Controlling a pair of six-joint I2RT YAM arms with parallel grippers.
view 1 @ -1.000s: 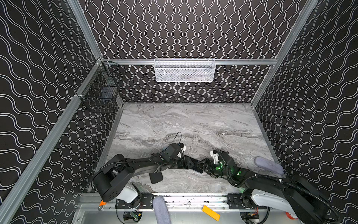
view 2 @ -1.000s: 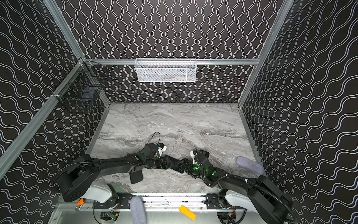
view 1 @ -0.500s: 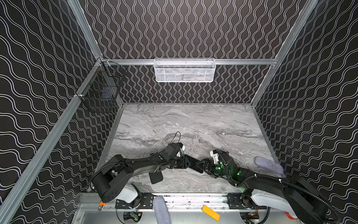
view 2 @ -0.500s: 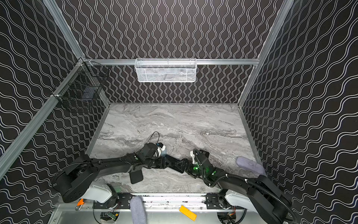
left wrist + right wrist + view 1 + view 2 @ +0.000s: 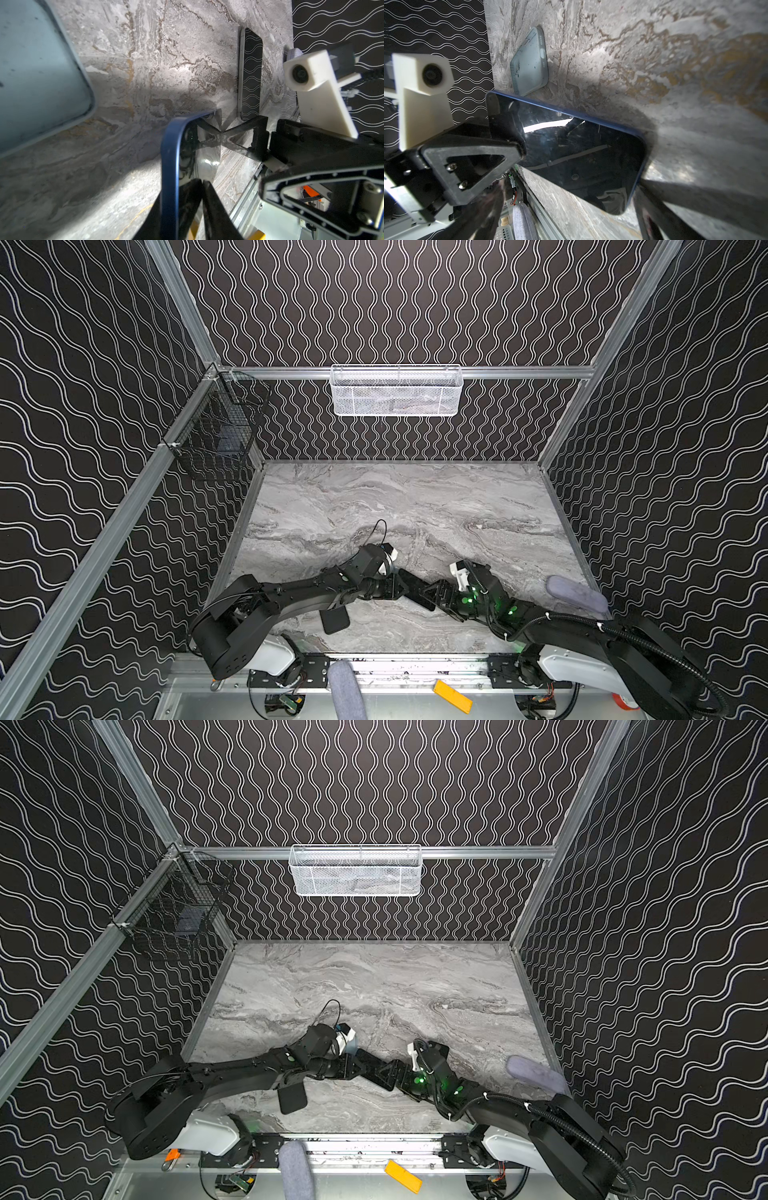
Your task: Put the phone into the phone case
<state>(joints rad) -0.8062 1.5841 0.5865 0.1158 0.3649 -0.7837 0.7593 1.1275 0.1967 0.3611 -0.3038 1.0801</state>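
The phone (image 5: pixel 416 590) (image 5: pixel 374 1072), dark glass with a blue rim (image 5: pixel 169 162), hangs tilted just above the marble between both grippers. My left gripper (image 5: pixel 401 587) (image 5: pixel 358 1067) (image 5: pixel 182 189) is closing on one end of it; one finger (image 5: pixel 501 124) lies flat on the glass (image 5: pixel 581 149). My right gripper (image 5: pixel 437 595) (image 5: pixel 397 1076) (image 5: pixel 571 187) stands open around the other end, with one finger beside that corner. The phone case (image 5: pixel 41 72) (image 5: pixel 529 70), pale grey-blue and hollow side up, lies on the table just beyond the left wrist. In both top views that wrist mostly hides it.
A black flat slab (image 5: pixel 334 618) (image 5: pixel 293 1098) lies by the left forearm. A second, mirror-like phone (image 5: pixel 250 74) lies just beyond the right wrist. A lilac-grey pouch (image 5: pixel 575 593) sits at the right wall. A white mesh basket (image 5: pixel 397 391) and a black wire basket (image 5: pixel 216 435) hang on the walls.
The left jaws have closed in on the phone's end. Neither arm has shifted noticeably, and the right jaws stay as wide as before.
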